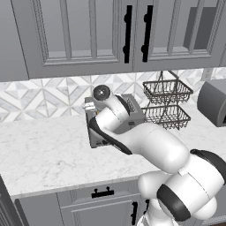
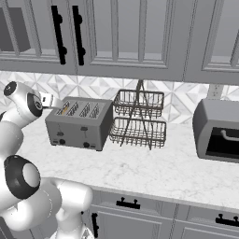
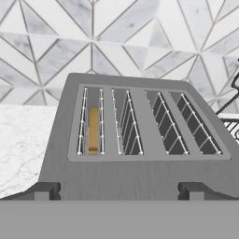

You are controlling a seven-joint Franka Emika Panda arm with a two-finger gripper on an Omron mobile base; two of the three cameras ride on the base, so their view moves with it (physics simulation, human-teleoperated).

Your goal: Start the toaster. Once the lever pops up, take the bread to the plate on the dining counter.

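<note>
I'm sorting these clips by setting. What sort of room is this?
A kitchen, rendered: a four-slot toaster on a marble worktop, a toaster oven beside a wire basket rack, and grey cabinets above.

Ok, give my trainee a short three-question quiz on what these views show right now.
1. True or false: the bread sits in an end slot of the toaster.
2. What stands on the counter between the toaster and the toaster oven? A) a kettle B) a two-tier wire basket C) a plate
3. Fill in: the tool is ___, its fingertips over the toaster's front edge.

Key: 1 true; 2 B; 3 open.
</note>
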